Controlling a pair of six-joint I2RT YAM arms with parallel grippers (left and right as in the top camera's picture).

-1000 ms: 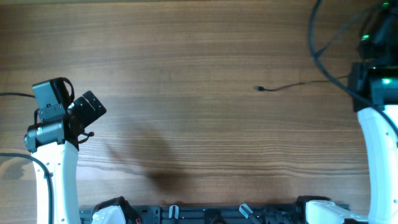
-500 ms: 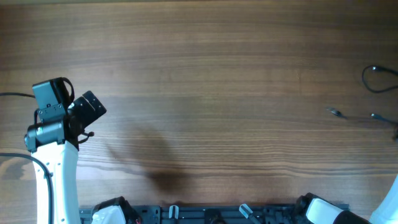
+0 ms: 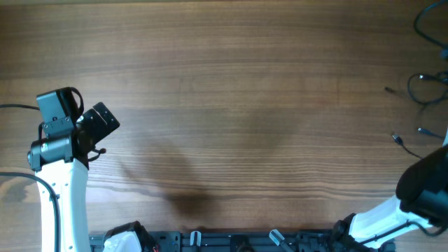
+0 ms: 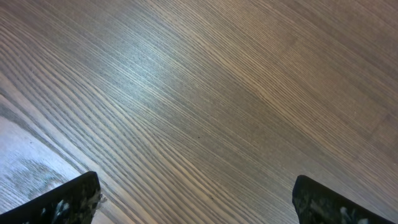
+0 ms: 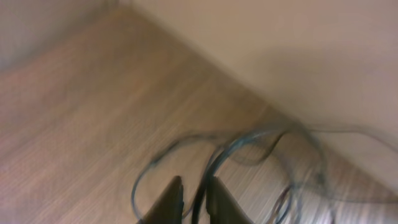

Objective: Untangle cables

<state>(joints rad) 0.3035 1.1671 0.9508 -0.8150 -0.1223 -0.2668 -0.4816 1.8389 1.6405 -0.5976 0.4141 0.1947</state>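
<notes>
**Item: cables**. Thin black wires lying on the table at its far right edge, partly cut off by the overhead frame.
- Placement: loops and loose leads are bunched well away from the table's middle. This is probably because the right arm works from that side and has them within reach.
- Orientation: the leads run roughly left to right. Small plug tips point left toward the table's middle, and the other ends pass out of view to the right. The bunch as a whole spreads along the table edge, far to near. One lead curls into an open loop with no clear heading.
- Tangle: in the blurred right wrist view, several strands arc over one another near the table edge. Which one crosses over which cannot be made out.

**Item: right gripper**. The fingers stand close together with a narrow gap, well above the cables. A dark strand appears to run into the gap. I cannot tell whether it is pinched or loose. The position suits drawing one strand out of the bunch.

**Item: left gripper**. The fingers are spread wide and hold nothing, with bare table beneath. It is parked at the left side, well apart from the cables, and judged idle, leaving the right arm room.
</notes>
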